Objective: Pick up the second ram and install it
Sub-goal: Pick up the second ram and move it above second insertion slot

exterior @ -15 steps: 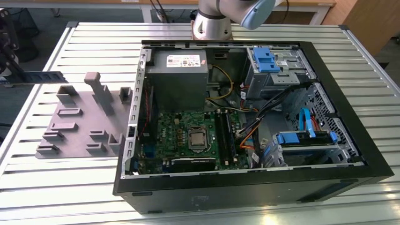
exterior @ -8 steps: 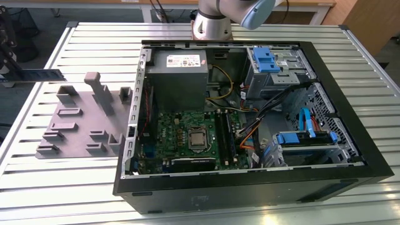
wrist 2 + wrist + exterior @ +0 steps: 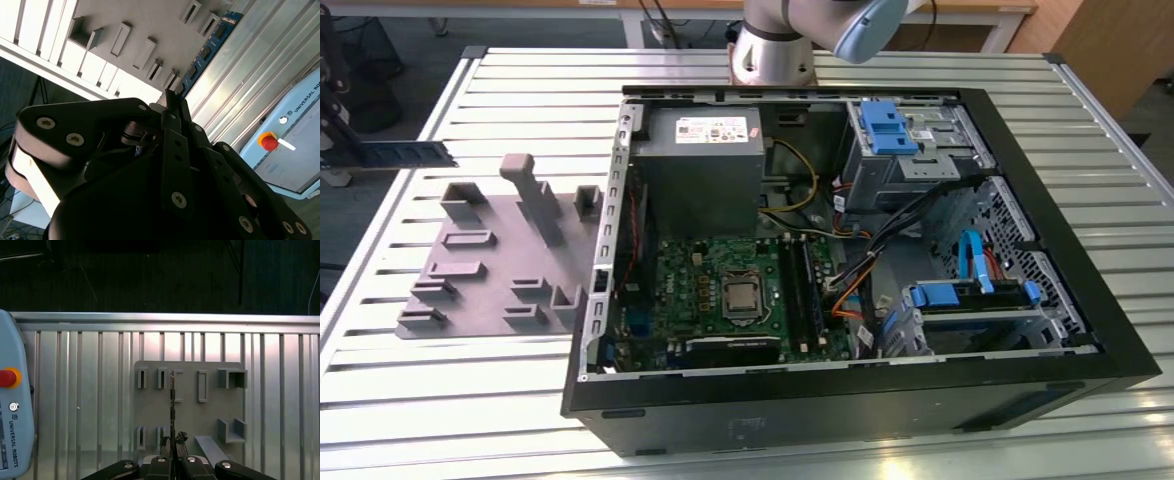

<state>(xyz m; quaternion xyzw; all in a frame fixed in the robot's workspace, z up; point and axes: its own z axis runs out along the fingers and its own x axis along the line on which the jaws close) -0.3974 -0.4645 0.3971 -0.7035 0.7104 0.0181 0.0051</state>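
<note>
Tool (image 3: 172, 444), jaws closed on second ram (image 3: 207, 49)

The black tool (image 3: 172, 100) is clamped on the near end of the second ram (image 3: 207, 47) — a blue stick with black chips running straight out from its tip. Beyond the tool lie a grey holder block (image 3: 145, 20) with open slots and the ribbed metal worktop (image 3: 260, 65); a pale pendant (image 3: 300, 150) with a red button (image 3: 269, 142) sits off to the tool's side.
</note>
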